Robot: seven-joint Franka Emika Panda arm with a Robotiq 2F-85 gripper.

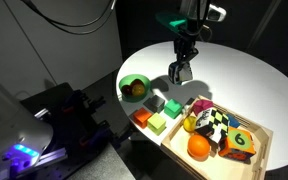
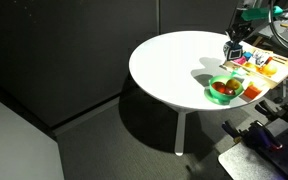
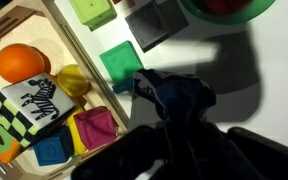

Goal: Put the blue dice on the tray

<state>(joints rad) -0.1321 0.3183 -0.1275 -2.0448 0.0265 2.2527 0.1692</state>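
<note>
— Where is your hand?
— In an exterior view my gripper (image 1: pixel 180 72) hangs above the white table (image 1: pixel 244 70), near the loose green block (image 1: pixel 172 107) and short of the tray (image 1: pixel 266 138). I can't tell whether the fingers are spread or pressed together.
— And from outside, elsewhere?
— In an exterior view it sits beyond the green bowl (image 2: pixel 225 88), too small to judge.
— Wrist view?
— My gripper is a dark blur. The blue dice (image 3: pixel 52 150) lies inside the tray, just beside the pink cube (image 3: pixel 92 128), its markings unreadable.
</note>
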